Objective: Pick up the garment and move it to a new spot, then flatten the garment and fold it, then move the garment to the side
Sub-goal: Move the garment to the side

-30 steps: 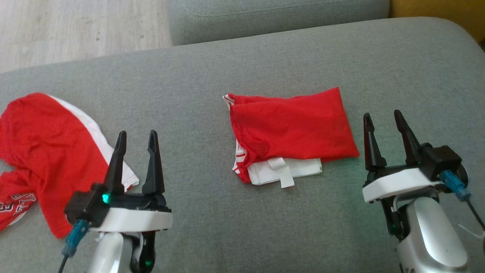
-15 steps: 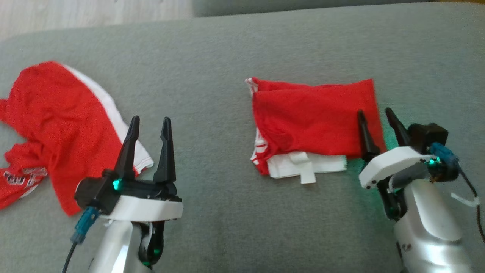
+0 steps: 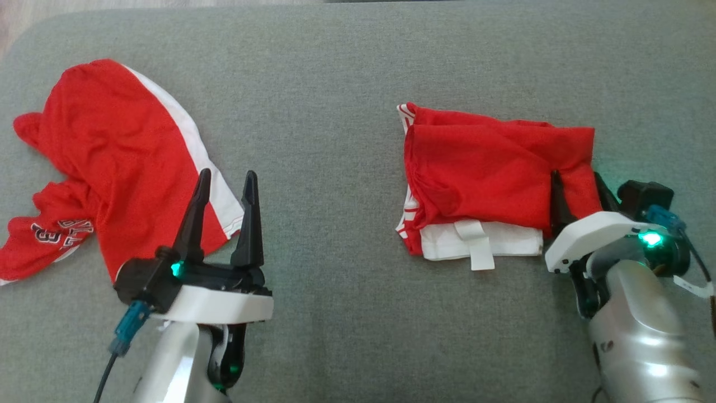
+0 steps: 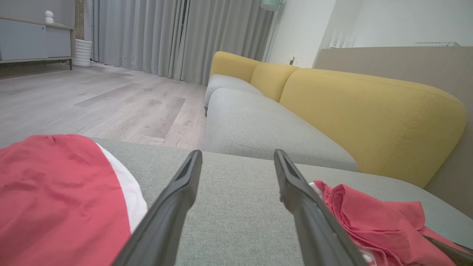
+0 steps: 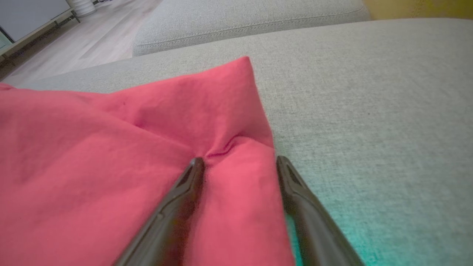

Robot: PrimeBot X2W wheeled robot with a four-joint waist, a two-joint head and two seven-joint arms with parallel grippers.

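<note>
The garment [image 3: 481,168] is a folded red piece with a white layer and tab showing at its near edge, lying on the grey cushion [image 3: 335,84]. My right gripper [image 3: 576,184] is open, its two fingers pressed down on the garment's right edge with a strip of red cloth between them. In the right wrist view the garment [image 5: 111,147] puckers at the left fingertip of that gripper [image 5: 239,162]. My left gripper [image 3: 227,179] is open and holds nothing, hovering beside a crumpled jersey. In the left wrist view its fingers [image 4: 237,155] point across bare cushion, the garment [image 4: 369,218] at lower right.
A second red-and-white jersey [image 3: 112,151] with lettering lies spread at the cushion's left end, also seen as the jersey [image 4: 55,192] at lower left. A yellow sofa backrest [image 4: 369,118] rises beyond the cushion. Wood floor [image 4: 92,103] lies past the cushion's far edge.
The head camera has tilted down and shifted. My right gripper has moved down and to the left onto the garment's right edge, and the cloth has bunched there. The left gripper has stayed open beside the jersey.
</note>
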